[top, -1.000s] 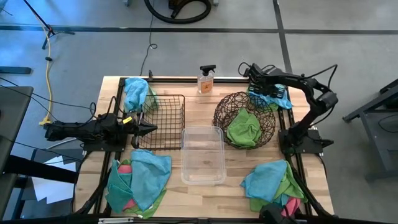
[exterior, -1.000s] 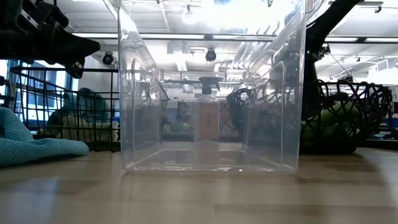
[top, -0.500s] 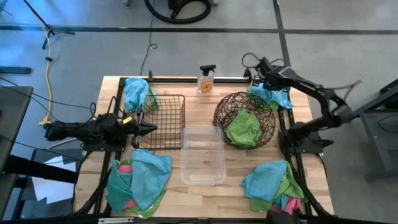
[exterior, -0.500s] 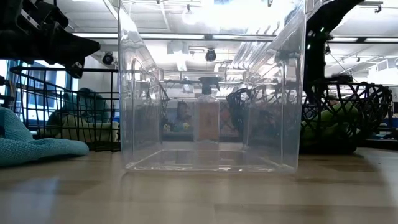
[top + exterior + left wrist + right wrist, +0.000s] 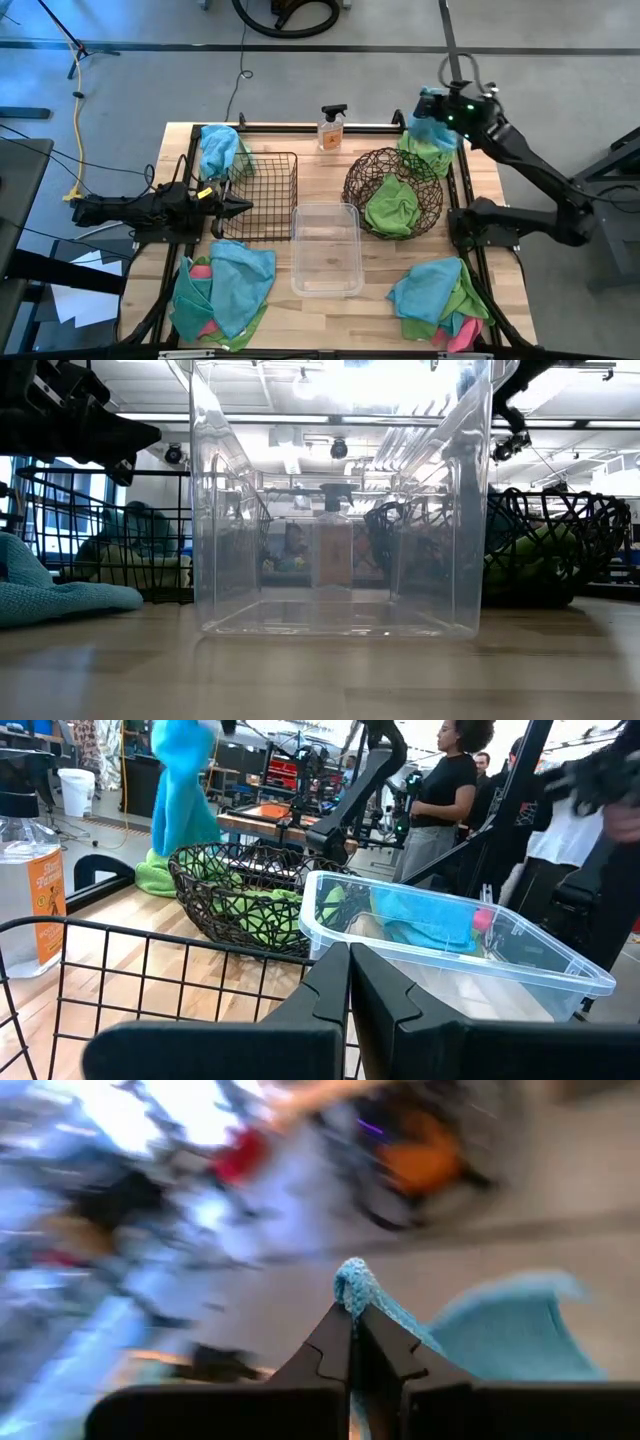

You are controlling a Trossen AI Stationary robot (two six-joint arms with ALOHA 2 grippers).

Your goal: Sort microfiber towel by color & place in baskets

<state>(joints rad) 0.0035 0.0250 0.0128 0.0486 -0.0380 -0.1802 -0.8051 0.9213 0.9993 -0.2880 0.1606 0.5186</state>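
Note:
My right gripper (image 5: pixel 432 108) is up over the table's far right corner, shut on a teal-blue microfiber towel (image 5: pixel 434 128), which also hangs in the left wrist view (image 5: pixel 180 780). Below it a green towel (image 5: pixel 425 157) lies on the table. The black wire basket (image 5: pixel 262 195), clear tub (image 5: pixel 326 248) and round woven basket (image 5: pixel 393 190) stand mid-table. A green towel (image 5: pixel 392 208) lies inside the woven one. My left gripper (image 5: pixel 245 208) is shut, level, at the wire basket's left side. My right gripper pinches a bunched bit of the teal towel (image 5: pixel 353 1287) between its two fingertips, and a small knob of cloth sticks out past them. The rest of the towel (image 5: pixel 185 815) hangs slack below the fingers. Whether its lower end touches the green towel (image 5: pixel 152 875), I cannot tell.
Mixed towel piles lie at the far left (image 5: pixel 220 148), near left (image 5: pixel 225 290) and near right (image 5: pixel 437 295) corners. A clear spray bottle (image 5: pixel 330 128) stands at the far edge. People stand in the room beyond the table (image 5: pixel 445 790).
My right gripper has risen from the far right pile and tipped from pointing down to nearly level. The teal towel has come up with it and hangs below it. The green towel has stayed on the table.

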